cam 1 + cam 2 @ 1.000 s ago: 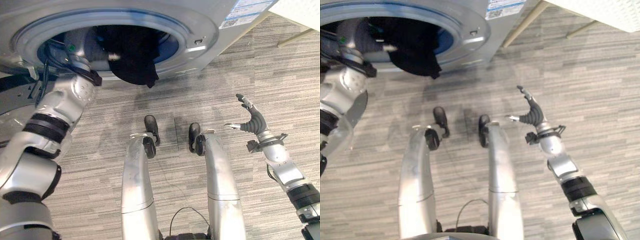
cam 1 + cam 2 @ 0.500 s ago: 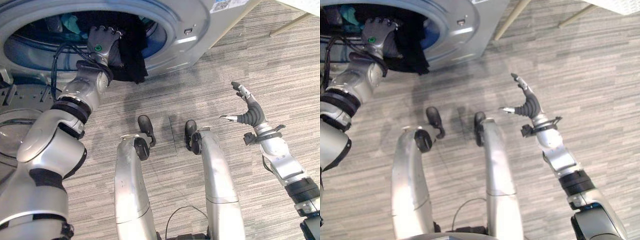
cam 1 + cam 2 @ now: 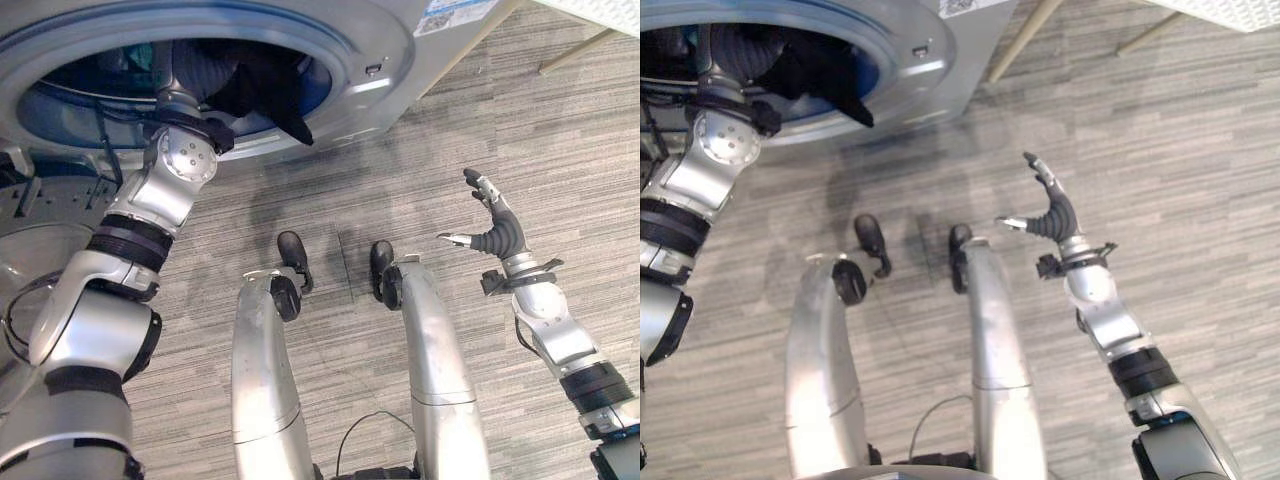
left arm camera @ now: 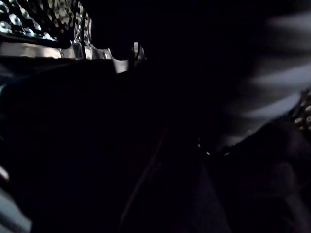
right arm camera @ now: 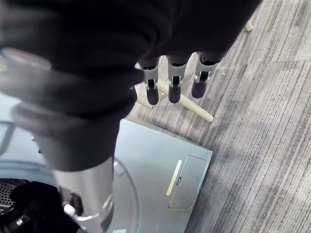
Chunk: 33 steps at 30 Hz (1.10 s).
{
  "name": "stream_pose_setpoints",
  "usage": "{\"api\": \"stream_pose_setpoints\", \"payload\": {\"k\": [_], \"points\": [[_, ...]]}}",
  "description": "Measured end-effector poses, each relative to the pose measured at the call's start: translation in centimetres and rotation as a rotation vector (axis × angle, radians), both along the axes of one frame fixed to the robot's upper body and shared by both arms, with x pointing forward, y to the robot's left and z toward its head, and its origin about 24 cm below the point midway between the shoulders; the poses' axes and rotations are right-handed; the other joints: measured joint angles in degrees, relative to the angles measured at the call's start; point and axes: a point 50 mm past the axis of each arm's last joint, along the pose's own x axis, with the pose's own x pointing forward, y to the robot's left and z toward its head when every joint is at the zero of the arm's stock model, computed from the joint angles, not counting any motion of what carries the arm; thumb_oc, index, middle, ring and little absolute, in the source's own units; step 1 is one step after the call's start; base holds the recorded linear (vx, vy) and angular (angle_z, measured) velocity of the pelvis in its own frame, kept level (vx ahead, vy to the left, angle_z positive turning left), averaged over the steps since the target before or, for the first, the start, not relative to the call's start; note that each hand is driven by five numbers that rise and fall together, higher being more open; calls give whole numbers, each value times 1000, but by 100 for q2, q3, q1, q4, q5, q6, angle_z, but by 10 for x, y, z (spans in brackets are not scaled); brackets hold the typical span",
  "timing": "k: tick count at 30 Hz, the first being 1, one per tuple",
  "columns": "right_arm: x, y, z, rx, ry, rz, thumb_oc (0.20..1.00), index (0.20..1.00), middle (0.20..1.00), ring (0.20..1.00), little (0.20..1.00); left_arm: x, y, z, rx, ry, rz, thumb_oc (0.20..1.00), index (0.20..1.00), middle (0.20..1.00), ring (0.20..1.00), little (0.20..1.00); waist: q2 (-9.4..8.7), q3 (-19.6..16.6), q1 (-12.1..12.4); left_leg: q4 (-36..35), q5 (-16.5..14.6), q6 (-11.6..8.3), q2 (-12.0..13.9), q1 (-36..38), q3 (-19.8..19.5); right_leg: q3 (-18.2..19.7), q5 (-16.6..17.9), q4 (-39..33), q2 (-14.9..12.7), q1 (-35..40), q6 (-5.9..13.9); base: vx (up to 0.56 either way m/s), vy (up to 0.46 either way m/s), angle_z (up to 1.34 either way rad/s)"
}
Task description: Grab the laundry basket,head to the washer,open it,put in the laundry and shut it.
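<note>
Dark cloth surrounds my left hand, which is reached through the washer (image 3: 390,60) opening into the drum, so its fingers are hidden and they are nearly closed, though I cannot tell whether on anything. In the left wrist view, black fabric (image 4: 146,160) lies directly ahead of that hand, with the perforated drum wall (image 4: 43,19) beyond it. From the head views, my left forearm enters the round door opening (image 3: 330,70) from below, and the black laundry (image 3: 265,90) sits just beside the wrist, toward my right. Most of the garment is inside the drum, but one pointed corner (image 3: 298,132) hangs out over the lower rim of the opening, toward the floor. That corner is the relation on which the coming move depends: it lies outward and to the right of my left wrist, and I judge it must be pushed inward past the rim before the door can seal. My left hand is far nearer to it than the other. My right hand (image 3: 492,228) is held well apart from the washer, over the grey striped carpet (image 3: 500,140), palm facing my left, fingers straight and relaxed, holding nothing. The washer door (image 3: 20,270) stands swung open at my left side, next to the left arm.
</note>
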Motion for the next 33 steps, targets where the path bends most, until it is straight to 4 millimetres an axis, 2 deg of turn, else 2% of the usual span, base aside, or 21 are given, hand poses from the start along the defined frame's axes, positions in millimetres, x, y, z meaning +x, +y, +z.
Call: {"api": "stream_pose_setpoints", "payload": {"k": [2, 7, 8, 9, 11, 12, 18, 20, 21, 23, 24, 25, 28, 29, 31, 32, 33], "points": [[0, 1, 0, 3, -4, -2, 1000, 1000, 1000, 1000, 1000, -5, 9, 15, -68, -97, 48, 200, 200, 200, 200, 200, 0, 0, -5, -91, 20, -15, -5, 11, 2, -1, 11, -85, 8, 6, 1, 0, 0, 0], [0, -2, 3, -12, -11, -5, 1000, 1000, 1000, 1000, 1000, -15, 23, 60, -92, -268, 173, 200, 200, 200, 200, 200, 0, 0, -22, -147, 71, -31, -15, 17, 16, 2, 65, -172, 3, 29, 50, 5, 14, 0], [0, -4, 4, -19, -15, -7, 1000, 1000, 1000, 1000, 1000, -18, 27, 72, -81, -302, 216, 278, 278, 278, 278, 278, 0, 0, -30, -148, 71, -33, -17, 16, 17, 2, 65, -187, 0, 32, 50, 10, 34, -1], [-1, -5, 5, -27, -21, -5, 1000, 1000, 1000, 1000, 1000, -22, 30, 84, -67, -334, 253, 1000, 1000, 1000, 1000, 1000, 0, 0, -41, -158, 71, -33, -16, 17, 19, 0, 67, -207, 2, 41, 55, -1, 32, -2], [-1, -6, 9, -38, -34, -1, 1000, 1000, 1000, 1000, 1000, -26, 32, 107, -58, -370, 308, 1000, 1000, 1000, 1000, 1000, 0, 0, -57, -174, 71, -33, -21, 20, -7, -27, 72, -264, -2, 79, 64, -2, 16, -1], [0, -7, 11, -42, -37, 0, 1000, 1000, 1000, 1000, 1000, -26, 32, 111, -54, -365, 311, 1000, 1000, 1000, 1000, 1000, 0, 0, -66, -178, 71, -33, -30, 22, -23, -41, 72, -274, -5, 94, 64, 0, 0, 0], [2, -7, 17, -56, -48, 10, 1000, 1000, 1000, 1000, 1000, -14, 25, 102, 17, -207, 238, 1000, 1000, 1000, 1000, 1000, 1, 0, -60, -250, 81, -36, -70, 85, -40, -71, 72, -324, -49, 158, 63, 2, 22, 3], [2, -9, 18, -59, -44, 7, 1000, 1000, 1000, 1000, 1000, -13, 10, 97, 56, -178, 150, 1000, 1000, 1000, 1000, 1000, 1, 0, -35, -276, 89, -38, -76, 162, -44, -83, 73, -359, -56, 250, 64, -12, 18, 0], [4, -10, 18, -56, -40, 0, 1000, 1000, 1000, 1000, 1000, -14, 3, 91, 33, -167, 84, 1000, 1000, 1000, 1000, 1000, 10, 5, -7, -324, 92, -38, -94, 253, -41, -85, 72, -384, -74, 339, 64, -19, 3, 5], [5, -12, 15, -56, -20, -15, 1000, 1000, 1000, 1000, 1000, -10, -10, 65, 50, -110, -19, 1000, 1000, 1000, 1000, 1000, 3, -8, -6, -448, 103, -51, -109, 507, -25, -77, 72, -501, -82, 583, 65, -39, 4, 5], [5, -12, 16, -52, -26, -15, 1000, 1000, 1000, 1000, 1000, -7, -9, 54, 56, -69, -27, 1000, 1000, 1000, 1000, 1000, 7, -19, 38, -536, 107, -53, -114, 658, -30, -94, 71, -579, -86, 733, 62, -89, 14, 5], [5, -14, 16, -49, -24, -28, 1000, 1000, 1000, 1000, 1000, -7, -3, 33, 30, -23, -40, 1000, 1000, 1000, 1000, 1000, 16, -91, 63, -724, 147, -67, -139, 817, 22, -55, 76, -708, -96, 840, 62, -99, 8, 6], [5, -16, 15, -43, -14, -39, 1000, 1000, 1000, 1000, 1000, -12, 7, 4, -24, 22, -61, 1000, 1000, 1000, 1000, 1000, 53, -86, 111, -1015, 257, -104, -169, 1096, 51, -65, 176, -951, -115, 1083, 39, -89, 9, 4], [7, -17, 1, -22, 34, -60, 1000, 1000, 1000, 1000, 1000, -13, 11, -44, -99, 116, -81, 1000, 1000, 1000, 1000, 1000, 56, -82, 127, -1299, 304, -129, -203, 1522, 70, -70, 210, -1214, -128, 1495, 69, -96, 3, 9], [0, -16, -23, -12, 110, -67, 1000, 1000, 1000, 1000, 1000, -20, 9, -111, -166, 279, -96, 1000, 1000, 1000, 1000, 1000, 44, -188, 142, -1675, 361, -183, -269, 2082, 62, -91, 219, -1552, -151, 2038, 86, -94, 3, 14], [-4, -18, -39, 7, 161, -85, 1000, 1000, 1000, 1000, 1000, -40, 12, -154, -303, 341, -122, 1000, 1000, 1000, 1000, 1000, 63, -204, 268, -2107, 424, -227, -313, 2508, 70, -122, 274, -1917, -173, 2441, 90, -69, -3, 12], [-6, -21, -47, 14, 192, -102, 1000, 1000, 1000, 1000, 1000, -47, 8, -171, -350, 370, -133, 1000, 1000, 1000, 1000, 1000, 72, -240, 262, -2326, 523, -232, -348, 2692, 79, -95, 350, -2099, -169, 2579, 125, -53, -12, 13]]}}
